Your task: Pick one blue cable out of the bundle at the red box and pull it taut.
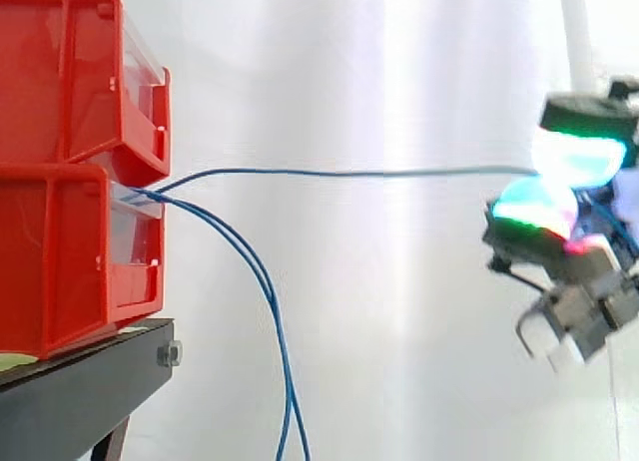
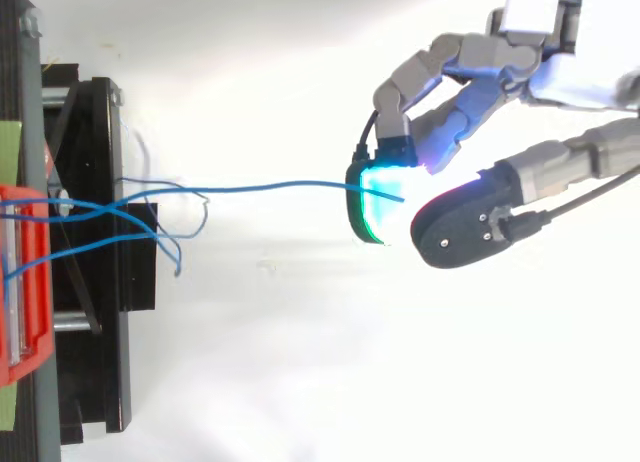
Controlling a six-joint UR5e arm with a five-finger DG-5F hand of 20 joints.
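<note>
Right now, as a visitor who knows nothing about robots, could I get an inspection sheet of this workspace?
Surface: black stand carrying two stacked red bins.
Job's things: pulled blue cable runs nearly straight and level from between the bins to the robot hand.
Clutter: nothing seen.
Grippers: robot hand's glowing fingertips pinch the pulled cable's end.
Cables: two slack blue cables hang down from the bins.
Surroundings: white curtain behind everything.
</note>
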